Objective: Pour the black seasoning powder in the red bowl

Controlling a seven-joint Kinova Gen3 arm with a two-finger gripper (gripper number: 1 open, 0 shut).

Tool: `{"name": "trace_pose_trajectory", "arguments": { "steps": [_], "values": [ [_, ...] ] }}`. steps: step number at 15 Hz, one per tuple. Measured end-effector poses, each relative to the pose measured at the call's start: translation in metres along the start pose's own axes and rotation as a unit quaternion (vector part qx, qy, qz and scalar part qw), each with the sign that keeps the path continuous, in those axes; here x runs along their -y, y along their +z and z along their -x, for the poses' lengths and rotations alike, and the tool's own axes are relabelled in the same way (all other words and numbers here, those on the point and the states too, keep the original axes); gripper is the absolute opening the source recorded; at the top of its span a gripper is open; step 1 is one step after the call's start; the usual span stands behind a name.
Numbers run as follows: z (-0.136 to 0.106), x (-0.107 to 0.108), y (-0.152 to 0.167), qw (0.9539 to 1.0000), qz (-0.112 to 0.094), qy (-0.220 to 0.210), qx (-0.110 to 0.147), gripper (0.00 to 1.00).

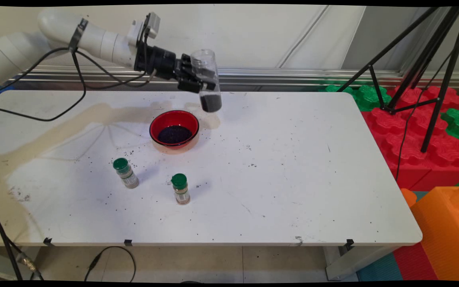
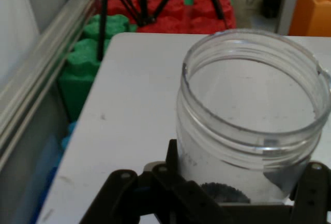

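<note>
Above the tabletop [image 1: 293, 179], just beyond the red bowl [image 1: 174, 128], the gripper [image 1: 197, 81] is clamped on a clear, lidless jar [image 1: 207, 79] held nearly upright, dark grains settled at its bottom. More dark grains lie in the bowl; specks are scattered around it. Two green-capped spice bottles [image 1: 125, 172] [image 1: 180, 188] stand nearer the camera than the bowl, well apart from it. Right of the bowl lies open surface up to the edge.
</note>
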Motion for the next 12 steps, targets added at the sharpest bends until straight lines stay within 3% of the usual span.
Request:
{"name": "trace_pose_trajectory", "arguments": {
  "steps": [7,12],
  "values": [
    [-0.004,0.031,-0.019,0.9989,-0.040,0.025,0.004,0.00],
    [0.002,0.040,-0.031,0.9971,-0.055,0.050,0.013,0.00]
  ]
}}
